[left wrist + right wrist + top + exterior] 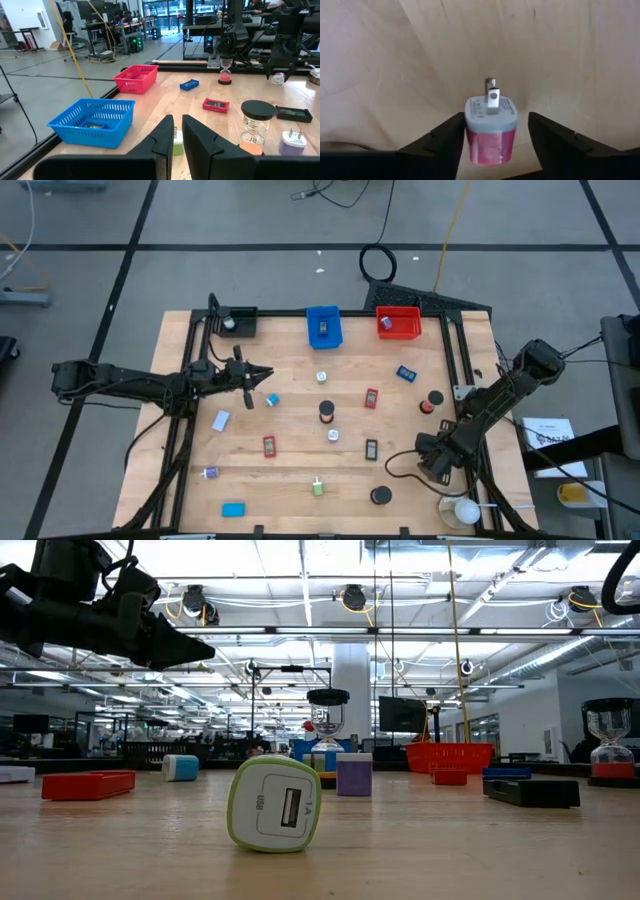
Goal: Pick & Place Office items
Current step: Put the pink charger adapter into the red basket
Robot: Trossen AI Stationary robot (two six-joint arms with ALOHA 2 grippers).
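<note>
Two arms up: your right gripper [492, 137] sits low at the tabletop's [300, 480] right edge, fingers [440, 142] wide around a pink-and-white charger plug [491, 131], not yet touching. Left gripper [262, 374] hovers over the left-middle of the table, fingers narrow, empty.
</note>
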